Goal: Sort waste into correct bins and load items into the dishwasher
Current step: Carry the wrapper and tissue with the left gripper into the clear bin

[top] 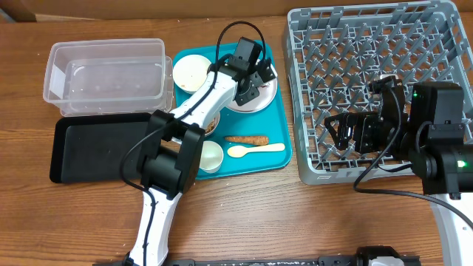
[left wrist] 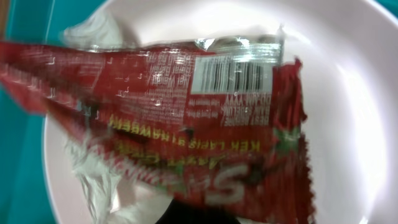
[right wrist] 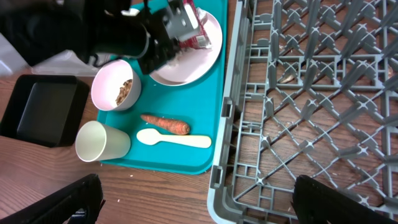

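One wrapper (left wrist: pixel 186 124) | on plate (left wrist: pixel 354 93) | left tool (top: pixel 260 74) clamped on it | right tool (top: pixel 344 133) apart

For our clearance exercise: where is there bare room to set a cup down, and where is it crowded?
Free: the black tray, the clear tub behind it, bare table in front of the teal tray. Crowded: the teal tray itself.

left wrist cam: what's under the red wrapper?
A white plate sits below the wrapper, and a crumpled white scrap pokes out at its left edge. The plate's middle is covered, so any food there is hidden.
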{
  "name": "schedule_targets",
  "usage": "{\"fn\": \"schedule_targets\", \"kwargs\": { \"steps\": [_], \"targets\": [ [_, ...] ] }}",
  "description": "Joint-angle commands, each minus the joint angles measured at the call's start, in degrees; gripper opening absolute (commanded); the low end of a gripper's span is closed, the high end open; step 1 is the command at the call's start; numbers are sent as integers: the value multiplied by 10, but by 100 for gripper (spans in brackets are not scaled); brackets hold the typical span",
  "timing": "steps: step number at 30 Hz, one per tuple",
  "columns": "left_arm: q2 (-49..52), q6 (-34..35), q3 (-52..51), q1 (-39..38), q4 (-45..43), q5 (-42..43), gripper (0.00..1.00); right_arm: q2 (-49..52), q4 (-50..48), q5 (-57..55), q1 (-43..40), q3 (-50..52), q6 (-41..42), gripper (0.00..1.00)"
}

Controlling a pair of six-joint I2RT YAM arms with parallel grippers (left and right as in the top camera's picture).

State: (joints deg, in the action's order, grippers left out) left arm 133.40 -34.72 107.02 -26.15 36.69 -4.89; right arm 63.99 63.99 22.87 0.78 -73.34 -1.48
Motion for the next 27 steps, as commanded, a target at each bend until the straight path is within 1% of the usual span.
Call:
{"fn": "schedule_targets", "kwargs": {
  "steps": [1, 3, 7, 8, 11, 14, 17, 19, 20, 25, 26, 27],
  "targets": [
    [-2, 125, 120, 3, 75, -16, 4, -1, -2, -3, -3, -13, 2, 100],
    [-2, 170, 214, 5, 164, -12, 4, -1, -2, -3, -2, -13, 2, 100],
    [-2, 198, 320, 8, 292, -10, 4, -1, 0, -3, -3, -13, 2, 100],
    [-2, 209, 359, 11, 340, -9, 4, -1, 0, -3, -3, -13, 2, 100],
    [-2, 222, 415, 19, 406, 17, 4, -1, 0, -3, -3, -13, 2, 100],
    [-2, 271, 455, 47, 449, 21, 4, -1, 2, -1, -3, -13, 2, 100],
    [-2, 326, 465, 113, 457, 19, 4, -1, 8, 2, -3, -13, 2, 100],
    [-2, 349, 464, 168, 441, 19, 4, -1, 8, 3, -3, -13, 2, 100],
    [0, 352, 462, 205, 419, 19, 4, -1, 8, 3, -3, -13, 2, 100],
    [2, 352, 427, 287, 343, 20, 4, -1, 8, 3, -3, -13, 2, 100],
    [3, 352, 418, 300, 328, 22, 5, -1, 8, 3, -3, -13, 2, 100],
    [4, 351, 405, 311, 310, 26, 9, -1, 9, 3, -3, -13, 2, 100]
  ]
}}
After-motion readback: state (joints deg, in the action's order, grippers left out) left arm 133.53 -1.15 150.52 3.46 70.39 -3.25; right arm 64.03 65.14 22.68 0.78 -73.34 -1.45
